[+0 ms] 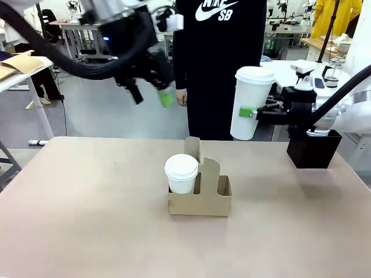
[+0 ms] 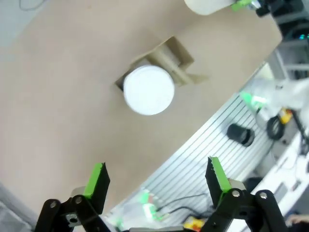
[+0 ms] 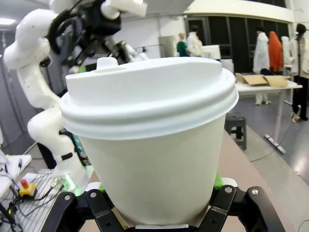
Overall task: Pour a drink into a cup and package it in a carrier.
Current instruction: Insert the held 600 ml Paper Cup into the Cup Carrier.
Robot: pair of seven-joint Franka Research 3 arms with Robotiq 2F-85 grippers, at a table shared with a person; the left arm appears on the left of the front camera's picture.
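My right gripper (image 1: pixel 250 112) is shut on the cup (image 1: pixel 251 102), a tall white paper cup with a white lid, and holds it in the air over the table's far right. Close up, the cup (image 3: pixel 149 145) stands between the right gripper's (image 3: pixel 157 205) jaws. The lid hides the drink. The brown cardboard carrier (image 1: pixel 210 197) sits mid-table with a shorter lidded white cup (image 1: pixel 181 172) in its left slot. My left gripper (image 1: pixel 152 88) hangs open and empty high at the far left. From above, the left gripper (image 2: pixel 157 179) looks down on the carrier (image 2: pixel 179 59).
A black square box (image 1: pixel 313 149) stands at the table's far right, just behind the right arm. A person in a black top (image 1: pixel 220 63) stands at the far edge, behind the carrier. The left arm (image 3: pixel 41 72) shows beyond the held cup.
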